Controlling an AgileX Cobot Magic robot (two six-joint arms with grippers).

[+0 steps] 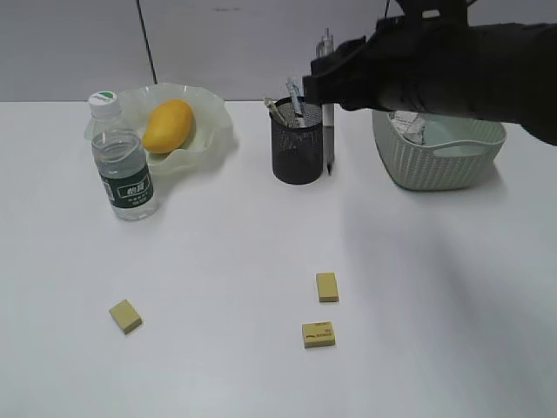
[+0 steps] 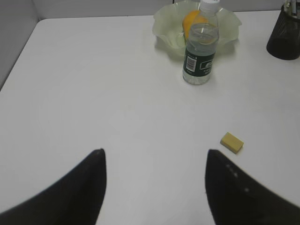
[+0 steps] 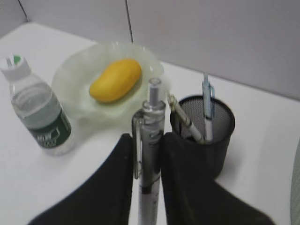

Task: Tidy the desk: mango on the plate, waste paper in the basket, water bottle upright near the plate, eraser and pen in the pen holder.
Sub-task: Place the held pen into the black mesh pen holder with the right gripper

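My right gripper [image 1: 326,77] is shut on a clear-barrelled pen [image 3: 151,117], holding it upright just right of the black mesh pen holder [image 1: 297,152], which has two pens in it. The mango [image 1: 168,125] lies in the wavy plate [image 1: 211,131]. In front of the plate, to its left, the water bottle [image 1: 124,165] stands upright. Waste paper [image 1: 407,128] lies in the basket [image 1: 439,161]. Three yellow erasers lie on the desk: eraser [image 1: 125,315], eraser [image 1: 326,286], eraser [image 1: 318,333]. My left gripper [image 2: 154,152] hangs open over bare desk, near one eraser [image 2: 232,142].
The right arm [image 1: 461,70] reaches across above the basket. A grey wall with a dark cable [image 1: 146,43] runs behind the desk. The desk's left edge [image 2: 18,61] shows in the left wrist view.
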